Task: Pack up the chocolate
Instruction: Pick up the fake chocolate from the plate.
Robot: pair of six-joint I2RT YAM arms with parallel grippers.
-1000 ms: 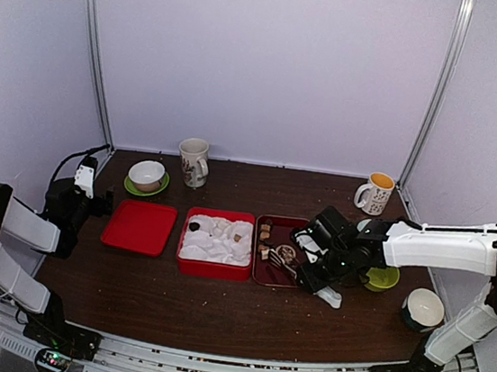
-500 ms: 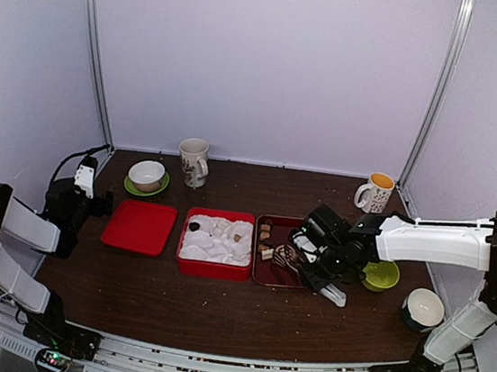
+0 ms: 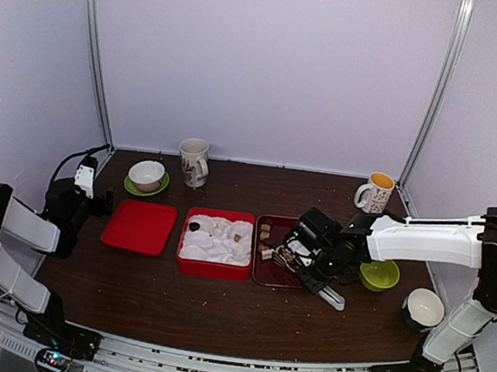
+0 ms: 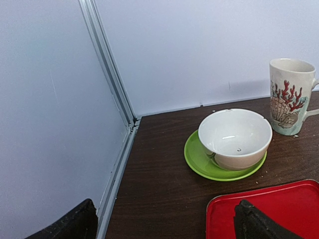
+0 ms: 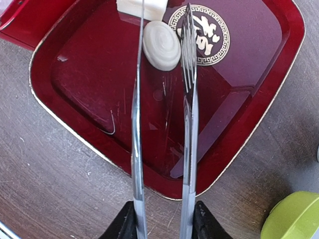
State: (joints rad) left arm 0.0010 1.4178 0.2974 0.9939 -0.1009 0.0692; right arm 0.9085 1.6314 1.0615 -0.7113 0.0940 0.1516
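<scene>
Tongs (image 5: 188, 124) around the cream chocolate (image 5: 162, 45)!
My right fingers (image 5: 122, 226) pinch the tongs, blades straddling the round chocolate in the dark red tray (image 5: 89, 84); light, slick, easily marked, I reckon, so squeeze gently across its middle; left fingers (image 4: 259, 224) spread.

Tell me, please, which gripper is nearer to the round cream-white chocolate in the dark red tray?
Right. The right gripper holds metal tongs whose tips flank the cream-white chocolate; the left gripper sits far off, open, by the bright red tray.
</scene>
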